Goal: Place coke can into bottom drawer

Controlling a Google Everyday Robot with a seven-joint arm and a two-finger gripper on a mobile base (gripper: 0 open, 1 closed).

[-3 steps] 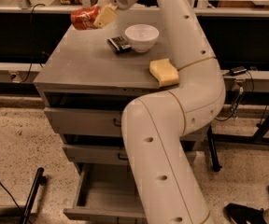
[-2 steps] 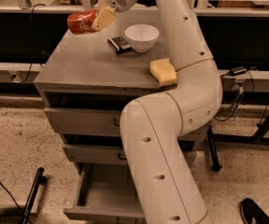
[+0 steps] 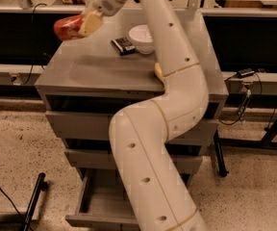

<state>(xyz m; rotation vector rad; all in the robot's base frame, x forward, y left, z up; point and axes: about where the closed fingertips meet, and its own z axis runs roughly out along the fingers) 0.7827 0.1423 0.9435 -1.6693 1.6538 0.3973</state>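
Note:
My gripper [image 3: 83,24] is shut on the coke can [image 3: 67,27], a red-orange can held on its side in the air past the cabinet's far left corner. The pale fingers [image 3: 91,23] cover the can's right end. The bottom drawer [image 3: 96,207] stands pulled open at the foot of the cabinet, its plain grey inside showing on the left; my white arm [image 3: 150,143] hides its right part.
On the grey cabinet top [image 3: 95,69] lie a dark snack packet [image 3: 123,44] and a white bowl [image 3: 142,37]; a yellow sponge [image 3: 157,72] peeks out beside my arm. Two shallower drawers [image 3: 76,124] sit above the open one. Cables and a black leg lie on the floor at left [image 3: 32,201].
My gripper has carried the can further left and a little forward, from above the cabinet's back left corner to beyond its left edge. The arm has swung left with it.

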